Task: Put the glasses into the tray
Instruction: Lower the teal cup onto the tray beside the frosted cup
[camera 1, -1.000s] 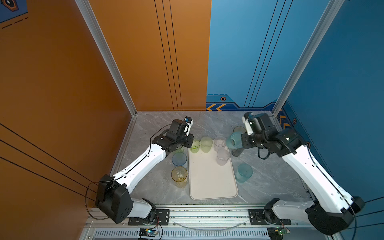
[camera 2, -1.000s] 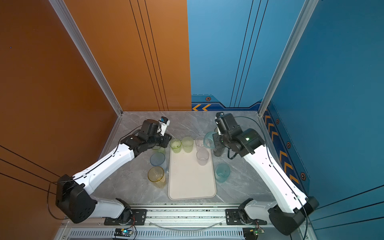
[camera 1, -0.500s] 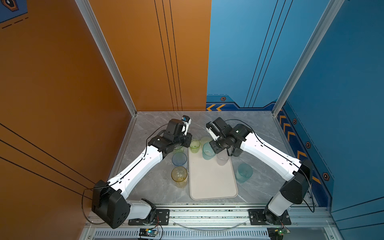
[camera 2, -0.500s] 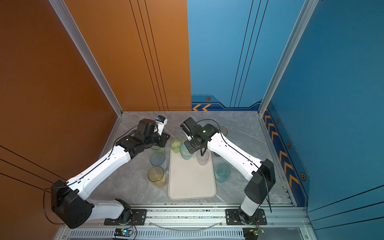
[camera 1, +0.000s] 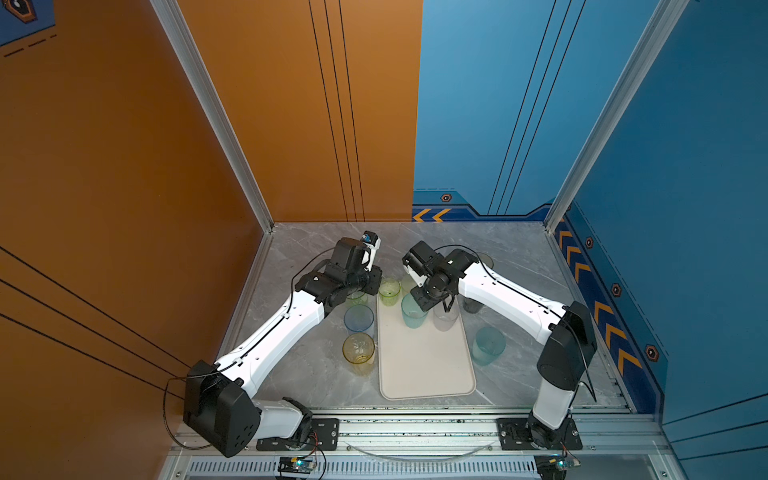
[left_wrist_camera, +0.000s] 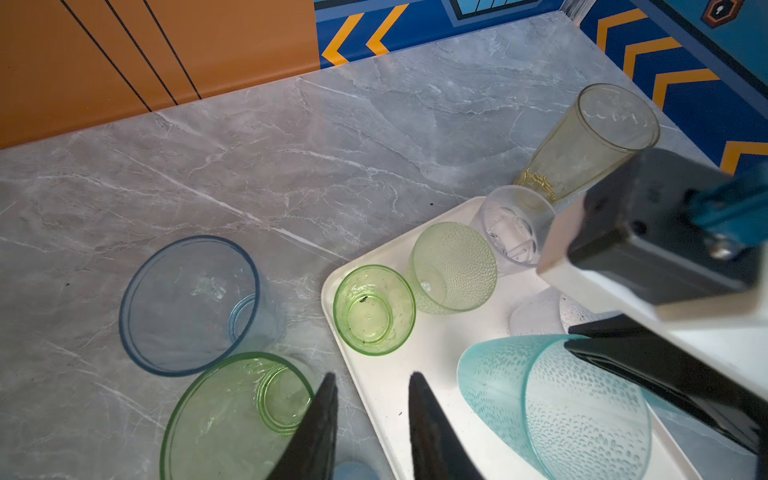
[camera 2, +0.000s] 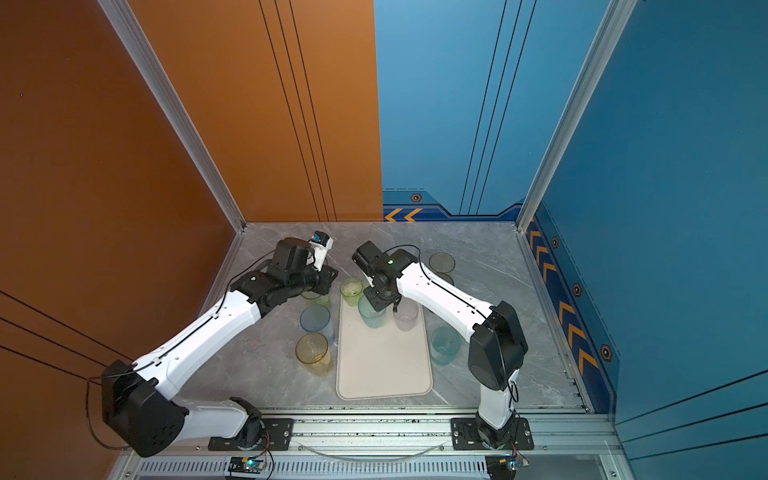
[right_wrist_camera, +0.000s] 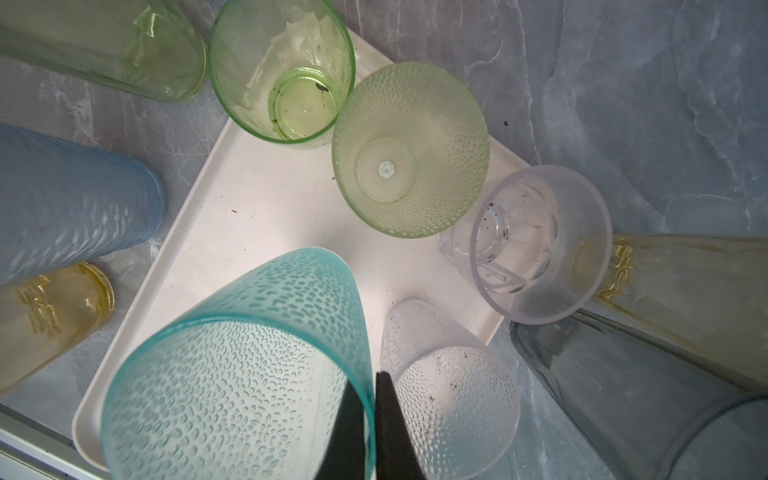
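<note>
Teal glass [right_wrist_camera: 232, 374] hangs over the tray [right_wrist_camera: 257, 208], its wall pinched in my right gripper [right_wrist_camera: 368, 386], my left gripper [left_wrist_camera: 372, 376] hovering part-spread and empty, so a slip or sideways lowering could topple the frosted glass [right_wrist_camera: 449, 395] just beside it.

Right gripper [right_wrist_camera: 368, 380] over tray [right_wrist_camera: 257, 199], held glass [right_wrist_camera: 232, 374] hanging from it, tilted. Neighbour glass [right_wrist_camera: 449, 395] just beside gripper, standing on tray. Ahead of gripper, three packed along tray's far edge: corner glass [right_wrist_camera: 286, 83], middle glass [right_wrist_camera: 409, 153], end glass [right_wrist_camera: 536, 245]. Past tray's rim, beyond neighbour glass: outer glass [right_wrist_camera: 623, 395], back glass [right_wrist_camera: 685, 291] behind it, both on table [right_wrist_camera: 623, 104]. Over to left gripper [left_wrist_camera: 372, 376]: hangs above tray's left rim, near glass [left_wrist_camera: 232, 415] just off tray beside it, far glass [left_wrist_camera: 187, 303] beyond that, away from tray.
</note>
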### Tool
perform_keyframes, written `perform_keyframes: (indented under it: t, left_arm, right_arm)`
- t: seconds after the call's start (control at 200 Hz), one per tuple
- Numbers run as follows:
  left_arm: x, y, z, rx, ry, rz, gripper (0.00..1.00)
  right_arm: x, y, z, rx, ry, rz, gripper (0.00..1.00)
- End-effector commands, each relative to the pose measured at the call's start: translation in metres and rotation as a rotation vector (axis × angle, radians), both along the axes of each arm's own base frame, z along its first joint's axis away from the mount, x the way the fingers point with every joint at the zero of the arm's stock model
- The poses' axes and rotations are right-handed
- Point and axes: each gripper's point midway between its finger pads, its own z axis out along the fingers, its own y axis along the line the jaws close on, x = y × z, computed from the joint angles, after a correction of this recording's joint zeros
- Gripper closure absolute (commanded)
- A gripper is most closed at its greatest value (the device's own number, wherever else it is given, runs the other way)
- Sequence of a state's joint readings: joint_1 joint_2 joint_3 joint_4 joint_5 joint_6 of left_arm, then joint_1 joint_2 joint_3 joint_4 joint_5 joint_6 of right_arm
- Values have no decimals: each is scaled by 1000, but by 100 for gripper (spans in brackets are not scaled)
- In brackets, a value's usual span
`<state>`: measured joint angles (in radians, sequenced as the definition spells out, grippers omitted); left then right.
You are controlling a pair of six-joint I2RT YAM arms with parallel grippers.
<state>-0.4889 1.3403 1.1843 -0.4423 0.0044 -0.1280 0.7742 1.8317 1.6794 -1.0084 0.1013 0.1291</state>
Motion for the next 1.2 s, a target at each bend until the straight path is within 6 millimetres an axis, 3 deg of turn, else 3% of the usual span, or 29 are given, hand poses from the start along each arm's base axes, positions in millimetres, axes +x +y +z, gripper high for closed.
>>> perform_keyframes:
  t: [0.0,0.401,1.197]
  left_arm:
    - [-2,8,-2,21,8,11,69]
    - [1,9,-6,24,20,15,69]
    - [5,4,-10,27,35,9,69]
  right_arm:
    - [10,0,-2,10,-6,-6,96]
    - [14,-7,-25,3,36,-29,96]
    - [10,-12,-45,-7,81,-32,92]
